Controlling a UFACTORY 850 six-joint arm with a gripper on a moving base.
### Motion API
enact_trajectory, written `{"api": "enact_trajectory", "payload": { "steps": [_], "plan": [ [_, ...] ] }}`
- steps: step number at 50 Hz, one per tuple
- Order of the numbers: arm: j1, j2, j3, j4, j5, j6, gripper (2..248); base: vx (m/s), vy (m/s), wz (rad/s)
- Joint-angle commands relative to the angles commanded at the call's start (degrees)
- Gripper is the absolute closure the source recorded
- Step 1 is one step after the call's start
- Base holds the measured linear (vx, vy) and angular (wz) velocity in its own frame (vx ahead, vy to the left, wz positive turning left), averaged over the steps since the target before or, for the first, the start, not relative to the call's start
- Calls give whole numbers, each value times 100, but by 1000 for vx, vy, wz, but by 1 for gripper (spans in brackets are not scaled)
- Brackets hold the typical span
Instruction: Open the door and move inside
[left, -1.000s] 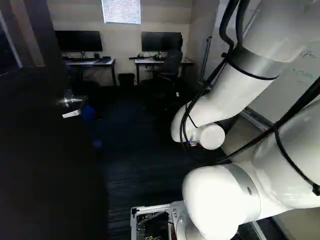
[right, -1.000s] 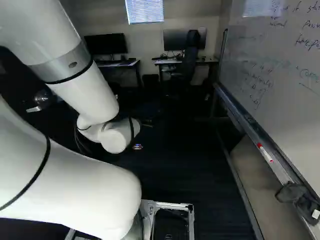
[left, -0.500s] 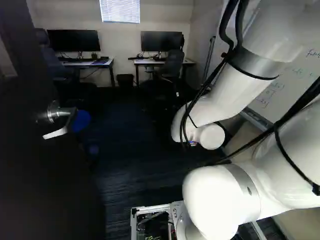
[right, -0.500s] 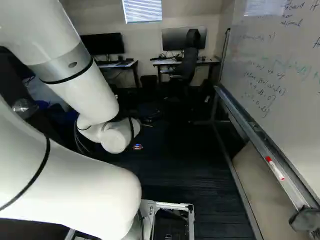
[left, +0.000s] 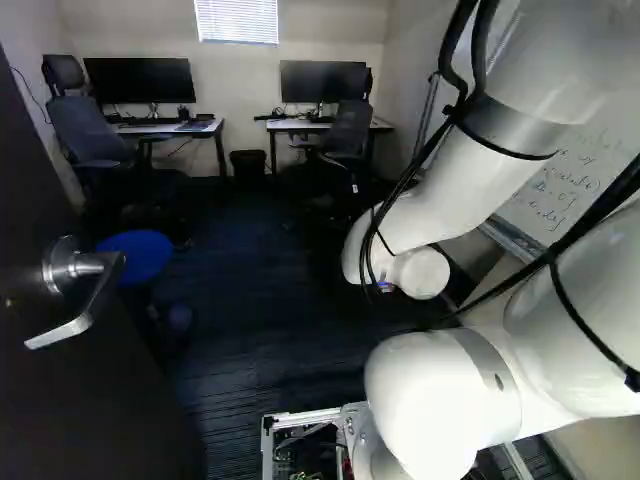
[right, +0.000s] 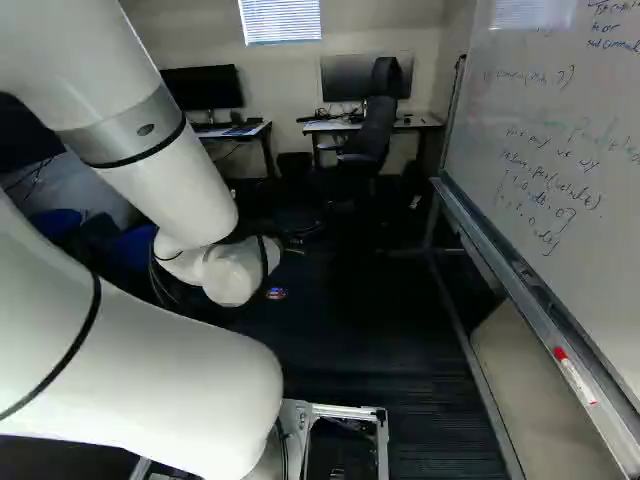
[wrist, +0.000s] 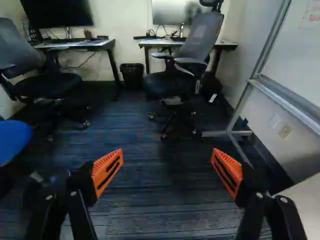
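Door (left: 90, 385) ajar, panel with its lever handle (left: 78, 270) standing well off to the left of the fingers (wrist: 107, 172), which are spread wide apart with nothing between them. Blue round seat (wrist: 12, 140) ahead-left of the fingers, nearer than the left office chair (wrist: 47, 82); farther ahead, second chair (wrist: 177, 65), wastebasket (wrist: 132, 76) and two counters (wrist: 80, 44), whiteboard (wrist: 302, 55) to their right.
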Motion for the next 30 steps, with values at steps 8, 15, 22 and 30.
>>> {"api": "enact_trajectory", "payload": {
  "steps": [8, 15, 22, 30],
  "plan": [
    [0, 0, 0, 0, 0, 0, 3, 134, 1, -5],
    [0, 0, 0, 0, 0, 0, 3, 63, -3, -5],
    [0, 0, 0, 0, 0, 0, 3, -17, -2, -1],
    [0, 0, 0, 0, 0, 0, 3, -6, 0, 0]
  ]
}}
